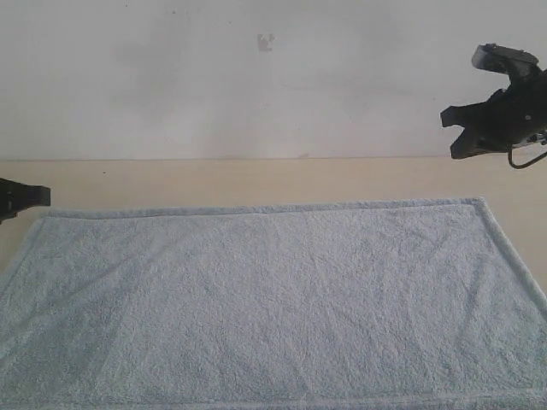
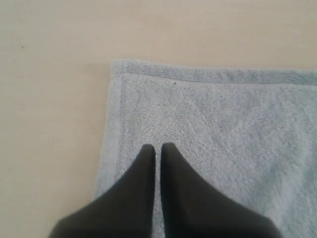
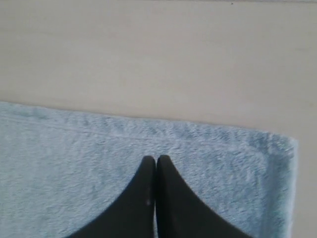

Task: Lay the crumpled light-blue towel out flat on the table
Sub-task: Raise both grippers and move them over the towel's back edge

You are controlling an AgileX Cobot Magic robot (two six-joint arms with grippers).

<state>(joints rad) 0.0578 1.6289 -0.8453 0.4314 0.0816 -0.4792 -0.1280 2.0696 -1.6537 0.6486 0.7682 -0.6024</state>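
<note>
The light-blue towel (image 1: 273,299) lies spread out flat on the cream table (image 1: 256,181), its hemmed border running along the far edge. In the left wrist view my left gripper (image 2: 158,147) hovers over the towel (image 2: 218,134) near a corner, jaws shut with nothing between them. In the right wrist view my right gripper (image 3: 156,158) is shut and empty above the towel (image 3: 99,158) near its other far corner. In the exterior view the right arm (image 1: 500,111) hangs high at the right; only a tip of the left arm (image 1: 21,198) shows at the left edge.
A pale grey-white wall (image 1: 256,77) rises behind the table. Bare tabletop (image 2: 49,99) lies beyond the towel's left corner, and a bare strip of table (image 3: 158,59) runs beyond its far hem.
</note>
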